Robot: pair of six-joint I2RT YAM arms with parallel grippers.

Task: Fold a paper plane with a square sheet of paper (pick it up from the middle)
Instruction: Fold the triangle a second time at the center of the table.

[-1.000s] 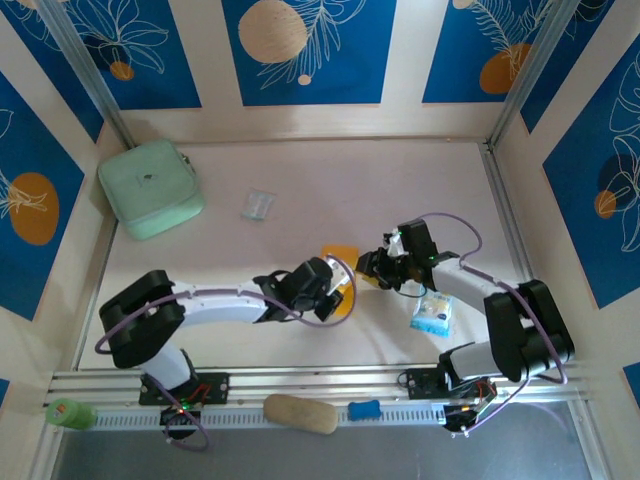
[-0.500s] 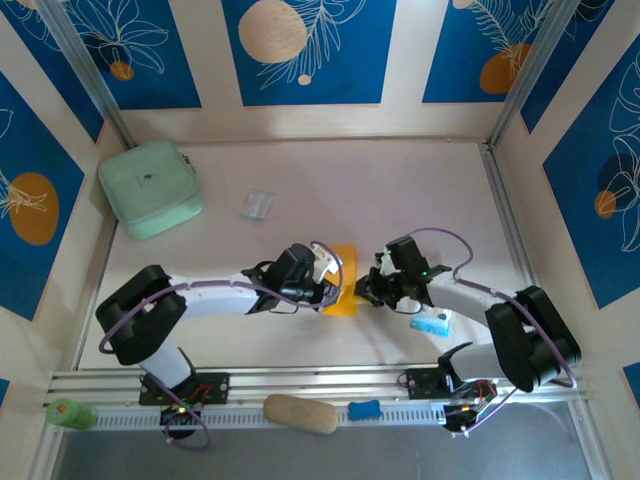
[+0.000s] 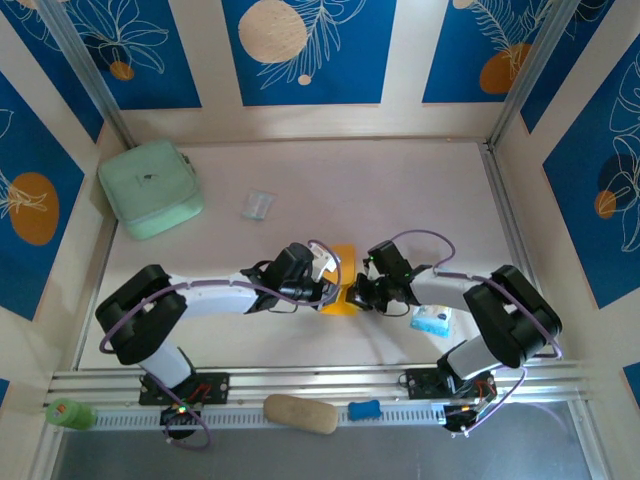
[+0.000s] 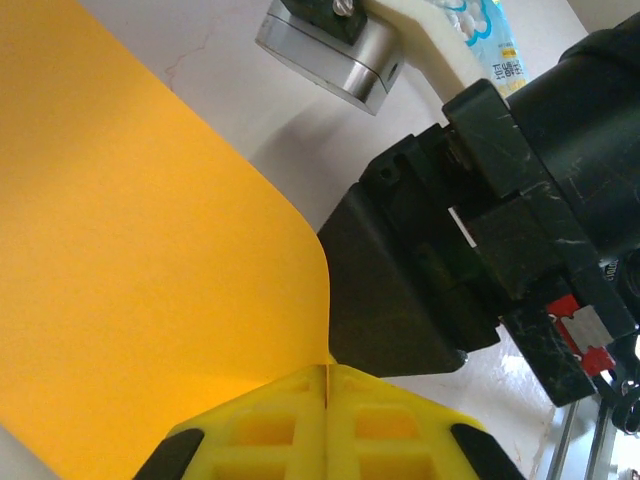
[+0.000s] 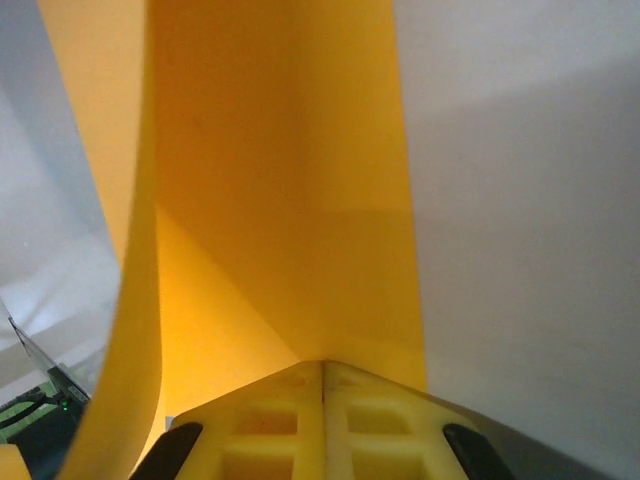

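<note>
Seen from above, the square sheet of paper [image 3: 346, 268] sits near the middle of the table, somewhat nearer the front edge than the back. Both arms meet at its near end. The left wrist view brings in the detail: the left gripper [image 4: 327, 390] has its yellow pads pressed together on the sheet's edge, with the right arm's black gripper body just beside it. In the right wrist view the right gripper [image 5: 323, 385] is likewise closed, pinching the paper, which seems to curl up into a trough ahead of it. A blue-and-white packet [image 3: 432, 320] lies beside the right arm; its printing is too blurred to read.
</note>
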